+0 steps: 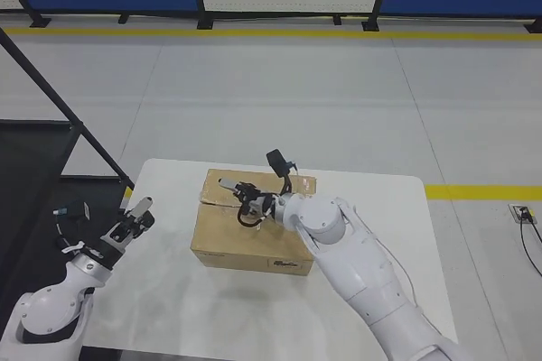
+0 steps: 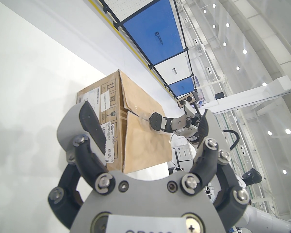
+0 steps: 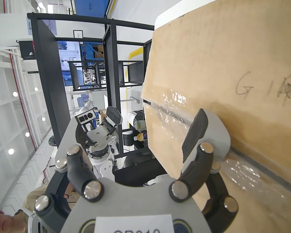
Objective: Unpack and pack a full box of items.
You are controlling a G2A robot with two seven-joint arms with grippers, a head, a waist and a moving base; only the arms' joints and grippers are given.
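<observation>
A closed brown cardboard box (image 1: pixel 253 236) stands in the middle of the white table (image 1: pixel 163 298), its top seam covered with clear tape (image 3: pixel 174 112). My right gripper (image 1: pixel 238 199) is open on the box top near its left end. One of its fingers (image 3: pixel 203 132) lies against the taped seam and the other is raised above the box top. In the left wrist view the box (image 2: pixel 140 134) appears beyond my open left gripper (image 2: pixel 148 122), with the right gripper (image 2: pixel 157 121) on its top. My left gripper (image 1: pixel 143 209) hovers off the table's left side, holding nothing.
A black metal frame (image 1: pixel 36 171) stands beside the table's left edge, close to my left arm. Bare tabletop lies in front of the box and to its right (image 1: pixel 379 226). Printed labels (image 2: pixel 104 112) cover the box side that faces the left gripper.
</observation>
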